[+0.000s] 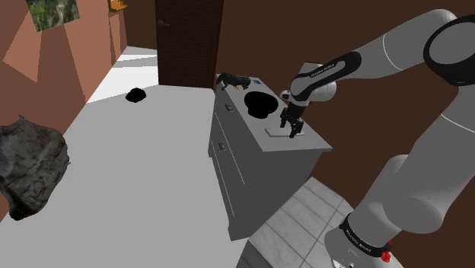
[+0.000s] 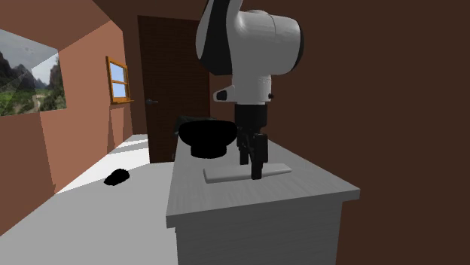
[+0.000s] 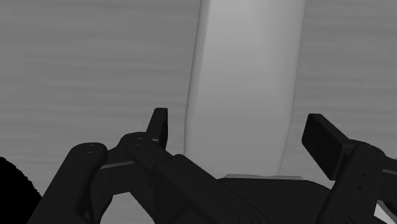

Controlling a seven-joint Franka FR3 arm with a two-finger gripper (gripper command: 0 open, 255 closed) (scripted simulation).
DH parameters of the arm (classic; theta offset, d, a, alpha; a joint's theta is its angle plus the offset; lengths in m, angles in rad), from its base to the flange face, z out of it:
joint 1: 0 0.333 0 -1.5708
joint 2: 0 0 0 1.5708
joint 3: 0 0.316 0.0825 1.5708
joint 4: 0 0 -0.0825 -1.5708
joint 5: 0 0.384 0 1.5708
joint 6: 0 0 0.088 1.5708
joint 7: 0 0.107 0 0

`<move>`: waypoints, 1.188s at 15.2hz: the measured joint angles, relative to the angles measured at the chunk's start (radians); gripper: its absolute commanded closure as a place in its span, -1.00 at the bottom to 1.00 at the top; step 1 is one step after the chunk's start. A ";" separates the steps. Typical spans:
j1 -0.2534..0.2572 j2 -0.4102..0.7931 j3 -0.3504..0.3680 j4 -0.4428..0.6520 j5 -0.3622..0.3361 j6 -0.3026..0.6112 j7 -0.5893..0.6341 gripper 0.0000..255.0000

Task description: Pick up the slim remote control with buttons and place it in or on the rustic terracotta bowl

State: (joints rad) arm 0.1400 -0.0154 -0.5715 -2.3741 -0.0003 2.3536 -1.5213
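A slim, plain pale-grey remote lies flat on top of a grey cabinet. My gripper points down at the remote's end nearer the arm. It is open, with one finger on each side of the remote and a gap at both. Nothing is held. The bowl, drawn black, stands on the same top just beyond the remote. Its edge shows beside my left finger.
A dark object lies at the cabinet's far end, in front of a dark door. On the floor are a small black thing and a large dark rock-like lump. The cabinet front has drawers.
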 measured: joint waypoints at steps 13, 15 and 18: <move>0.000 -0.004 0.000 0.003 -0.003 -0.006 0.002 1.00; -0.001 -0.023 0.000 0.009 -0.017 -0.029 0.011 1.00; 0.000 -0.047 0.004 0.029 -0.033 -0.069 0.026 1.00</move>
State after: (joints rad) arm 0.1397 -0.0621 -0.5678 -2.3448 -0.0331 2.2848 -1.4954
